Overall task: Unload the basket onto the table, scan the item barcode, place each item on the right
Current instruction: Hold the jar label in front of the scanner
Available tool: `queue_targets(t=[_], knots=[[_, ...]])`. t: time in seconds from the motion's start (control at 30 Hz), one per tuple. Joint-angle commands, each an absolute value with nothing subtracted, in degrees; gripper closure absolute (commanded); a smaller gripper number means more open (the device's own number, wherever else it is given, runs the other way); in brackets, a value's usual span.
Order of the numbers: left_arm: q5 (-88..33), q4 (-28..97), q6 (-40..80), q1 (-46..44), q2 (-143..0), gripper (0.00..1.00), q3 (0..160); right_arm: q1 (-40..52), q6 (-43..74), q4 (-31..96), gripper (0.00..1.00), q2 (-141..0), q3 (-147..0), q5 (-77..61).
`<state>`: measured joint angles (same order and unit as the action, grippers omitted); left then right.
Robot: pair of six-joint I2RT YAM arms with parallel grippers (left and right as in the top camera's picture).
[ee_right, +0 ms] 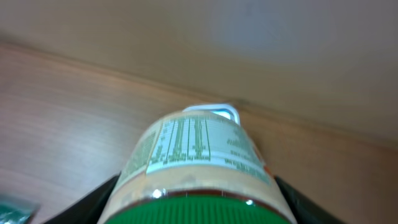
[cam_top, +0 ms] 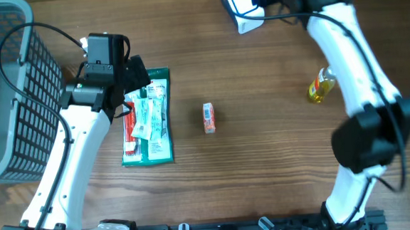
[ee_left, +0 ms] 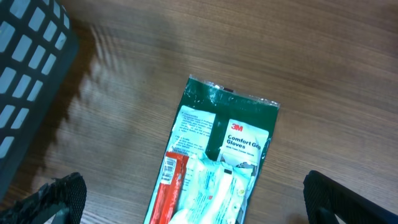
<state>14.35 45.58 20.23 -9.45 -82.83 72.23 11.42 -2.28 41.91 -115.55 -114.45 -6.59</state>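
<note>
The right gripper (ee_right: 196, 208) clasped a green-lidded jar (ee_right: 196, 155) before the scanner (cam_top: 245, 9), scan apparently underway but unconfirmed; the left gripper (ee_left: 199, 208) gaped wide, empty.

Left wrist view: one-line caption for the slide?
Open left gripper hovers above a green glove pack on the wooden table, basket at the left edge.

Green-lidded jar (ee_right: 199, 155), printed label showing, held in right gripper (ee_right: 196, 208), near white scanner (cam_top: 249, 19).
</note>
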Motion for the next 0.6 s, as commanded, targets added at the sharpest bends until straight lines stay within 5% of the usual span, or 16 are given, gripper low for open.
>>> queue_targets(t=[0.0,0.1,0.57], knots=[[15.0,45.5,20.1,-9.2,-82.9,0.0,72.4,11.4,7.5,65.5,0.89,-112.8,-113.9,-7.4],[15.0,45.5,20.1,-9.2,-82.9,0.0,72.4,11.6,9.4,86.1,0.88,-115.2,-112.1,-7.4],[15.0,45.5,20.1,-9.2,-82.9,0.0,72.4,16.7,13.9,67.4,0.92,-107.5,-82.3,-3.0]])
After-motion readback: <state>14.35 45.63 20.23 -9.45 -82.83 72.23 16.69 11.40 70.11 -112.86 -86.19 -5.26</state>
